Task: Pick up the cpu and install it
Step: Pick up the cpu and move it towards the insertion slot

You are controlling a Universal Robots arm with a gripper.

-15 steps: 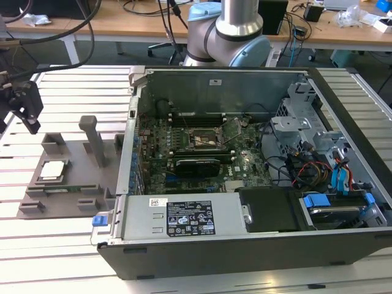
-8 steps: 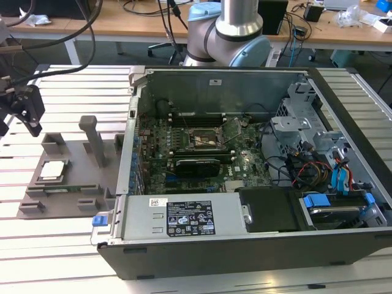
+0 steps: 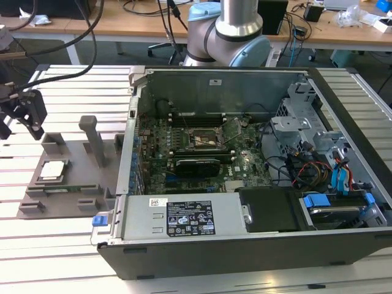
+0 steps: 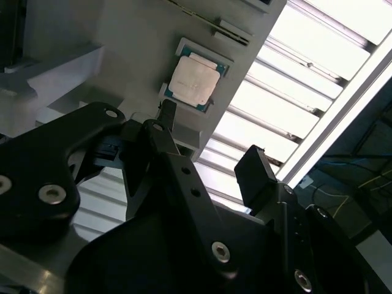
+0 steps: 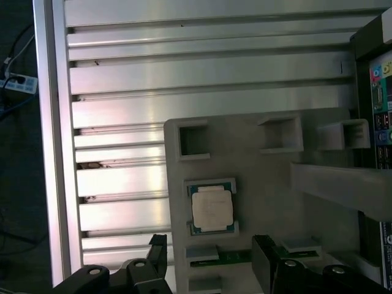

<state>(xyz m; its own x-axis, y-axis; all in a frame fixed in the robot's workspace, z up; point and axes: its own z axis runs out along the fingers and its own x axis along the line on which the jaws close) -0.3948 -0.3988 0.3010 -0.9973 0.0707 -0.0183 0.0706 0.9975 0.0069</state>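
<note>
Grey fixture plate [image 5: 263, 196] around the cpu [image 5: 212, 208]

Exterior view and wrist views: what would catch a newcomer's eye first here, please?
The large open computer case takes up the exterior view's right, with a dark square socket amid its green motherboard. On the exterior view's left, the silvery cpu lies in a pocket of the grey fixture plate. In the first wrist view the gripper hangs near the cpu, jaws open and holding nothing.
</note>
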